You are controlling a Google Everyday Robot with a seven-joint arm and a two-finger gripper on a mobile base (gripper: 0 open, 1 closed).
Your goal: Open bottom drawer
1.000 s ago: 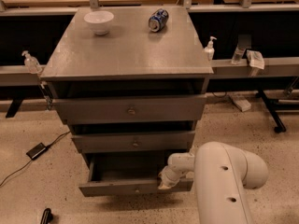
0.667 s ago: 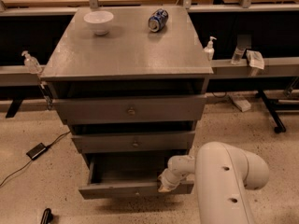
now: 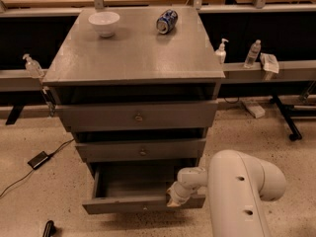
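The bottom drawer (image 3: 123, 204) of the grey cabinet stands pulled out, with its dark inside showing and a small knob on its low front panel. My gripper (image 3: 174, 197) is at the right end of that front panel, at its top edge, on the end of the white arm (image 3: 237, 196). The middle drawer (image 3: 140, 150) and the top drawer (image 3: 138, 116) above it are slightly open.
A white bowl (image 3: 104, 23) and a blue can (image 3: 166, 21) lying on its side sit on the cabinet top (image 3: 133, 53). Bottles (image 3: 252, 53) stand on side rails. A black cable and adapter (image 3: 38, 159) lie on the floor at the left.
The bottom drawer has come out a little further toward the camera, and my gripper has moved with its front panel.
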